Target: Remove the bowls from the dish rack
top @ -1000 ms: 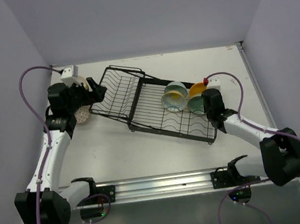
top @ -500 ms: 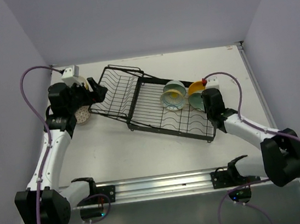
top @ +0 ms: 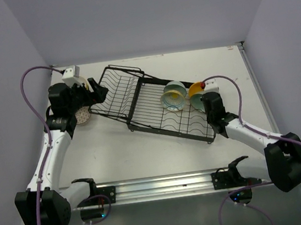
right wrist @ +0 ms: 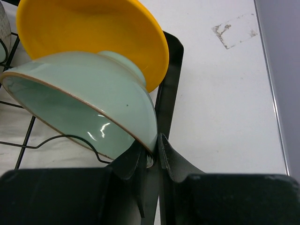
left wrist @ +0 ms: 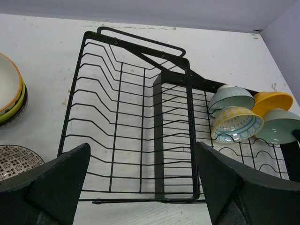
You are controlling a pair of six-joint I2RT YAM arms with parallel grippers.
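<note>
Pale teal bowl, centre frame: rim clamped by the right gripper; left gripper stands wide apart. Next, lift it off the dish rack.

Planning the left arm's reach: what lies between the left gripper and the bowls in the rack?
Only the dish rack's basket section, its wires bare; the left wrist view shows it.

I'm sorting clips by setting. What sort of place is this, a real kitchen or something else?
Probably a robot lab test cell, not a kitchen: plain lilac walls enclose a white table, and the left arm and right arm are mounted by a metal rail in front of the dish rack.
</note>
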